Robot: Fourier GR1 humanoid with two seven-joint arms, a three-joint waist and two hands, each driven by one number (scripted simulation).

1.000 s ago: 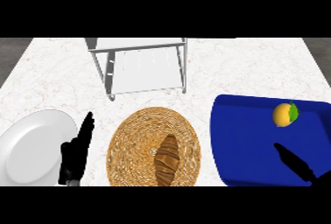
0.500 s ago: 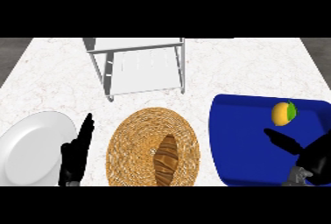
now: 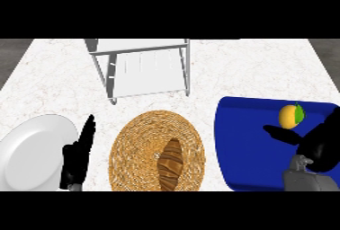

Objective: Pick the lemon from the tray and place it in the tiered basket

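Note:
A yellow lemon (image 3: 291, 115) with a green tip lies on the blue tray (image 3: 249, 148) at the right, near the tray's far edge. My right hand (image 3: 317, 143) hovers over the tray just below the lemon, fingers open, its thumb stretching left beneath the fruit; I see no contact. The white wire tiered basket (image 3: 143, 67) stands at the back centre of the counter. My left hand (image 3: 78, 155) rests open at the lower left, fingers pointing up, beside the white plate.
A woven straw mat (image 3: 156, 152) holding a croissant sits between the hands at centre front. A white plate (image 3: 30, 152) lies at the lower left. The counter is pale marble.
My right hand has risen from the lower right edge and moved up over the tray toward the lemon. The left hand and the lemon have not moved.

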